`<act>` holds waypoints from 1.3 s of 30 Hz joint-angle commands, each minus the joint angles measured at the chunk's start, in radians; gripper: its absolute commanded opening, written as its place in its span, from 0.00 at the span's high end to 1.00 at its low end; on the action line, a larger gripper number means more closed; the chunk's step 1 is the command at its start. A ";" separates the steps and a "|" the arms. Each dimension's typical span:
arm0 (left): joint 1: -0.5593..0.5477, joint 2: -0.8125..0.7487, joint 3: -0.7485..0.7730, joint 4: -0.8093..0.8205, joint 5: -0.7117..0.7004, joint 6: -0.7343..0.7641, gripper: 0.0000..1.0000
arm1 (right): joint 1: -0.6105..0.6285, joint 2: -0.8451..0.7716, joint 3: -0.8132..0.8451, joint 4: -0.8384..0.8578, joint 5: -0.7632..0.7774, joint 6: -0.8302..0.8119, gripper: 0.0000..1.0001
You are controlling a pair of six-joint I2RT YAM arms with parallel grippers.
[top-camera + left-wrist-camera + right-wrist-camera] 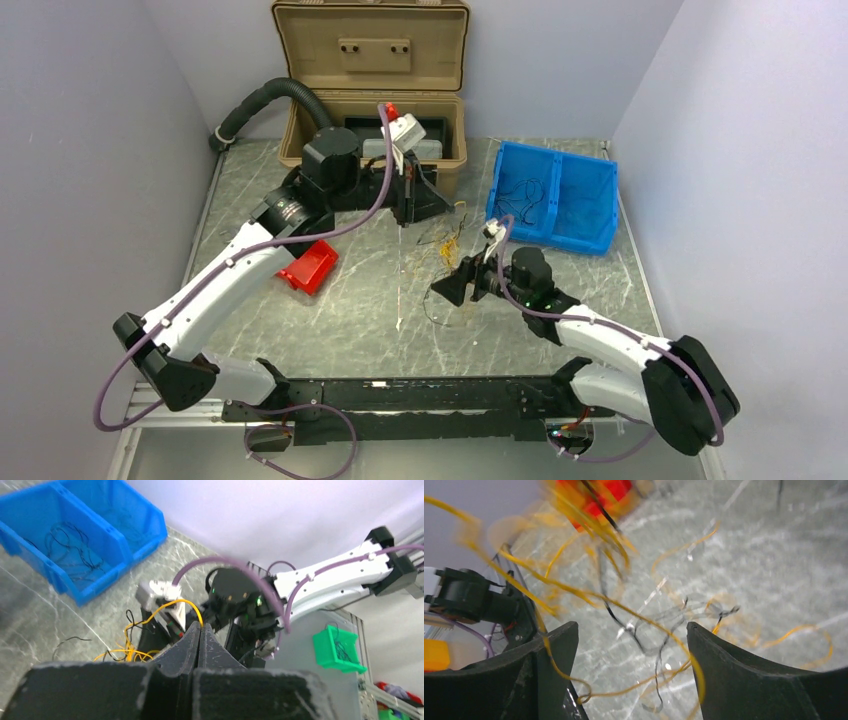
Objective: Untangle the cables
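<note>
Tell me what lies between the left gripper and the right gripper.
The cable tangle, loose yellow and black strands hanging from the left gripper, fills the stretch from left gripper to right gripper; the top external view shows it.

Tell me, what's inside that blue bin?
The blue bin has two compartments, the left one holding loose thin black wires. Its front wall hides part of the floor, so anything there can't be seen.
</note>
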 commanded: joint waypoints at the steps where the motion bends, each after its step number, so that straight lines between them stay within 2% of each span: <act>1: 0.000 -0.052 0.083 0.043 -0.084 0.026 1.00 | 0.006 0.042 -0.084 0.149 0.077 0.087 0.23; 2: 0.001 -0.062 0.091 0.038 -0.117 0.034 1.00 | 0.005 0.040 -0.093 0.143 0.096 0.099 0.25; 4: 0.011 -0.088 0.100 0.018 -0.212 0.053 1.00 | 0.005 0.007 -0.117 0.095 0.173 0.120 0.36; 7: 0.039 -0.153 0.078 0.009 -0.344 0.072 1.00 | 0.005 -0.068 -0.126 -0.064 0.314 0.142 0.47; 11: 0.116 -0.241 0.024 -0.008 -0.487 0.065 1.00 | -0.004 -0.170 -0.091 -0.347 0.589 0.192 0.79; 12: 0.140 -0.262 0.011 -0.018 -0.514 0.064 1.00 | -0.014 -0.187 -0.077 -0.410 0.642 0.206 0.84; 16: 0.237 -0.320 -0.037 -0.057 -0.529 0.055 1.00 | -0.060 -0.244 -0.036 -0.604 0.741 0.255 0.95; 20: 0.271 -0.354 -0.098 -0.058 -0.498 0.054 1.00 | -0.096 -0.310 -0.018 -0.657 0.763 0.274 0.99; 24: 0.272 -0.340 -0.129 -0.018 -0.327 0.045 1.00 | -0.099 -0.371 -0.018 -0.552 0.606 0.155 0.95; 26: 0.272 -0.326 -0.126 -0.014 -0.281 0.040 1.00 | -0.099 -0.394 -0.008 -0.520 0.554 0.119 0.88; 27: 0.272 -0.318 -0.126 -0.008 -0.260 0.040 1.00 | -0.100 -0.401 -0.003 -0.502 0.518 0.093 0.80; 30: 0.271 -0.299 -0.140 0.047 -0.125 0.018 1.00 | -0.099 -0.415 0.022 -0.465 0.423 0.024 0.39; 32: 0.267 -0.278 -0.157 0.104 -0.007 -0.022 1.00 | -0.098 -0.417 0.035 -0.436 0.333 -0.028 0.27; 35: 0.232 -0.245 -0.158 0.164 0.126 -0.044 1.00 | -0.098 -0.412 0.056 -0.363 0.195 -0.091 0.23; 39: 0.158 -0.186 -0.067 0.074 0.184 0.034 1.00 | -0.097 -0.402 0.103 -0.336 0.146 -0.126 0.23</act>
